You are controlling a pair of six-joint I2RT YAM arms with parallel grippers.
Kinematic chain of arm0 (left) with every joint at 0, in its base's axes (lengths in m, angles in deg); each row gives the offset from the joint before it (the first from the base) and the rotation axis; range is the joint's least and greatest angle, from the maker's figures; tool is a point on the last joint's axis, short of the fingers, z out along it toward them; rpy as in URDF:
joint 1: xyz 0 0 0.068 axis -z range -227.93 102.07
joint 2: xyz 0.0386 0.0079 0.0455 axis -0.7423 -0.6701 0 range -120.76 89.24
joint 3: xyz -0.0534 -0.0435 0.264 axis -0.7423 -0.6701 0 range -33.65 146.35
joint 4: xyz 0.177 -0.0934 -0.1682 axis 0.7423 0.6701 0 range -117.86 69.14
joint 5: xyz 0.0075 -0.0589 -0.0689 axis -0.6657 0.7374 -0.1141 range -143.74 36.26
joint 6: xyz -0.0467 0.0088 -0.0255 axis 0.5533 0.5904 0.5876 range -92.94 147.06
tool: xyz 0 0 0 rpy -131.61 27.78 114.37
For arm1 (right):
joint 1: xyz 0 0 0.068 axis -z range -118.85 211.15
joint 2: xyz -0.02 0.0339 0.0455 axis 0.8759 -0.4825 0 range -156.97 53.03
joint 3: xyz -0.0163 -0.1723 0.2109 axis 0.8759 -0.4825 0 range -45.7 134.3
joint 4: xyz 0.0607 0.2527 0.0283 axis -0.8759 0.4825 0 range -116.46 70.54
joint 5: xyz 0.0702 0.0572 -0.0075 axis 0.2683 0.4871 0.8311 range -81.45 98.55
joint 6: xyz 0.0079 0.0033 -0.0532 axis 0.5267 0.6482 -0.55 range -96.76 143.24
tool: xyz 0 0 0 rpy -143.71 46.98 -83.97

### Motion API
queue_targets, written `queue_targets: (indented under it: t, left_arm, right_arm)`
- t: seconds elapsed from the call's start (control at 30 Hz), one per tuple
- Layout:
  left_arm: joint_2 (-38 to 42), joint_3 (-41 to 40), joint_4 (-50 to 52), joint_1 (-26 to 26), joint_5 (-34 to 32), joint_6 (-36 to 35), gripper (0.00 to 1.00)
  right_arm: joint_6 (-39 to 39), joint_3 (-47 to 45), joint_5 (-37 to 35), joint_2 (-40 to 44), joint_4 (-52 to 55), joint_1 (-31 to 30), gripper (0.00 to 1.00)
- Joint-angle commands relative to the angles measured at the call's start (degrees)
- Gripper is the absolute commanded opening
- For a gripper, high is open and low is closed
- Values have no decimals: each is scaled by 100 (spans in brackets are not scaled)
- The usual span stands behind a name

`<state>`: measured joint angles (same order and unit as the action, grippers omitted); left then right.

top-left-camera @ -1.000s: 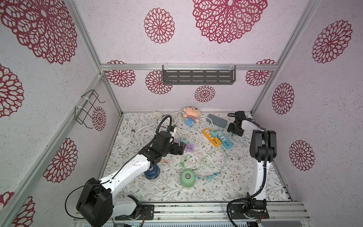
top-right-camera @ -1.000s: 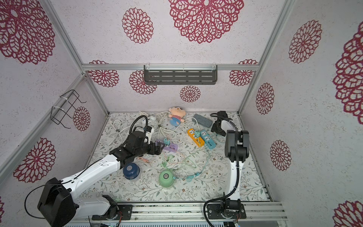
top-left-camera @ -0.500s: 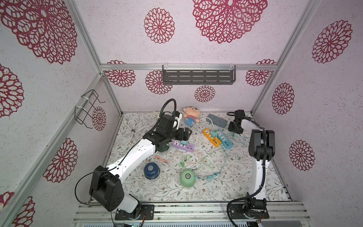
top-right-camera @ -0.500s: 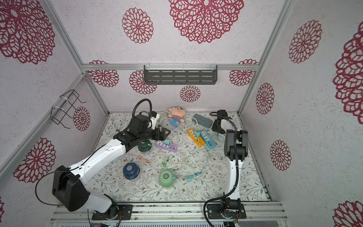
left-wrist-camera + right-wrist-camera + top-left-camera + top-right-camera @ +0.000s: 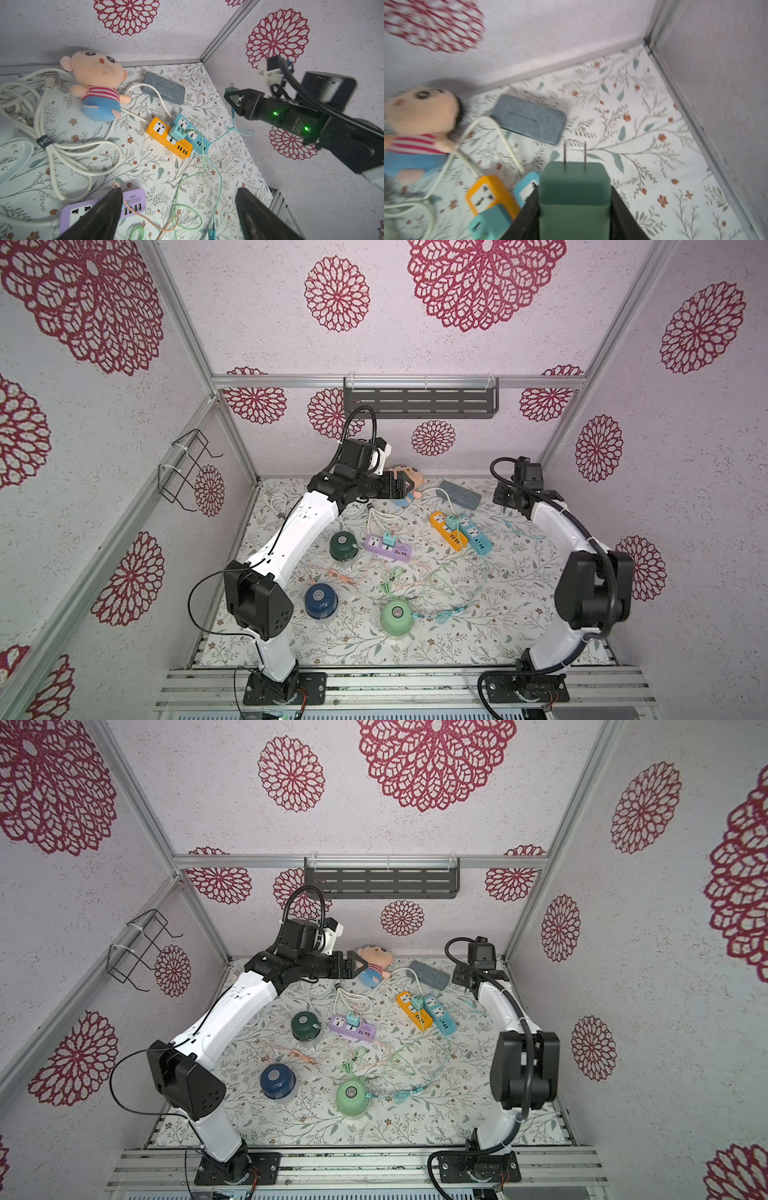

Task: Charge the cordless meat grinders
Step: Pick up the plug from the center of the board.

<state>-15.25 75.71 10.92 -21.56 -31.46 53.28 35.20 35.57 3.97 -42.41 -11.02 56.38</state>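
Green plastic, two-pronged: a plug adapter (image 5: 574, 178) is pinched between the fingers of the right hand (image 5: 574, 191), with the prongs directed away from the wrist. It is held in the air near the far right corner of the floral bench (image 5: 498, 614). A thin teal cord (image 5: 233, 122) is seen hanging below this hand down to the bench.

The left hand (image 5: 178, 190) is spread wide with nothing between its fingers, and is raised above the bench close to the plush doll (image 5: 409, 483).

The three grinders are set upright on the bench, apart from both hands. The dark green grinder (image 5: 343, 546) is placed just beside the purple power strip (image 5: 388, 547). The navy grinder (image 5: 319, 600) is found nearer the front, on the left. The light green grinder (image 5: 397, 616) is found at front centre, with a teal cord met at its side.

The orange power strip (image 5: 449, 531) and blue power strip (image 5: 476, 537) are laid side by side, touching, with a grey case (image 5: 459, 493) behind them. A coiled white cable (image 5: 41, 124) is laid beside the doll.
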Motion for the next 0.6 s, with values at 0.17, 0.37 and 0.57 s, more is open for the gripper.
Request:
queue_targets:
  t: [0.17,0.37,0.57]
  left_arm:
    - [-555,973,1331,-245,932,-174,89]
    - [-520,608,1097,-273,1543,79,87]
    - [-694,370,732,-170,2173,434,78]
  right_arm:
    - [-1204,-859,2133,1105,-619,-1061,5]
    - [-1485,-895,2747,1274,-193,-1505,5]
    - [-1719,-661,3130,1223,376,-1877,4]
